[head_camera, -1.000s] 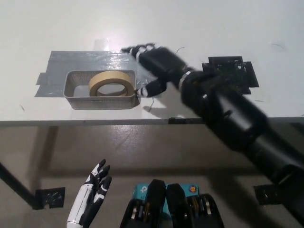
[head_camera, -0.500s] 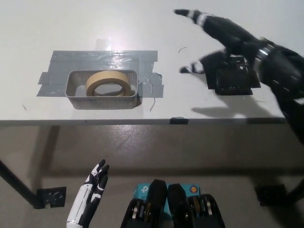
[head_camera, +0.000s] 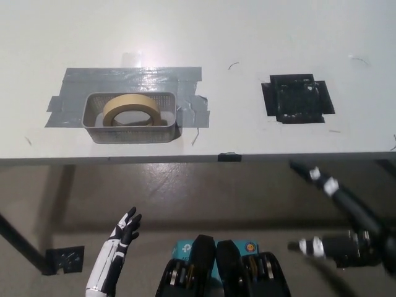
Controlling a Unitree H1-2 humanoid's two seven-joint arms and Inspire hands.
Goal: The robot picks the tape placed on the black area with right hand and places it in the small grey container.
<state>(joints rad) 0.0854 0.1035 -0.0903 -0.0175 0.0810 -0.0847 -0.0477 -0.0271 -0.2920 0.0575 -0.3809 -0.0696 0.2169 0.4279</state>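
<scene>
White tabletop [head_camera: 260, 25] fills the upper half of the head view, well ahead of both my hands, which hang below its near edge over the brown floor.

Grey duct-tape patch [head_camera: 133, 79], far forward and left of my right hand, frames the small grey container [head_camera: 131, 127], a mesh-walled tray. Black area [head_camera: 298, 99], straight ahead of my right hand, shows nothing on it.

Roll of masking tape [head_camera: 130, 109] lies inside the container, tilted, one side propped on the back wall. Placement looks done.

Handling judgement: light, stiff cardboard-cored ring, papery surface, not slippery or fragile. Best hold would be across the rim, one finger through the hole.

My right hand [head_camera: 337, 216], black, low at right, fingers spread wide, holding nothing. My left hand [head_camera: 117, 247], white, rests low at left, fingers apart and empty.
</scene>
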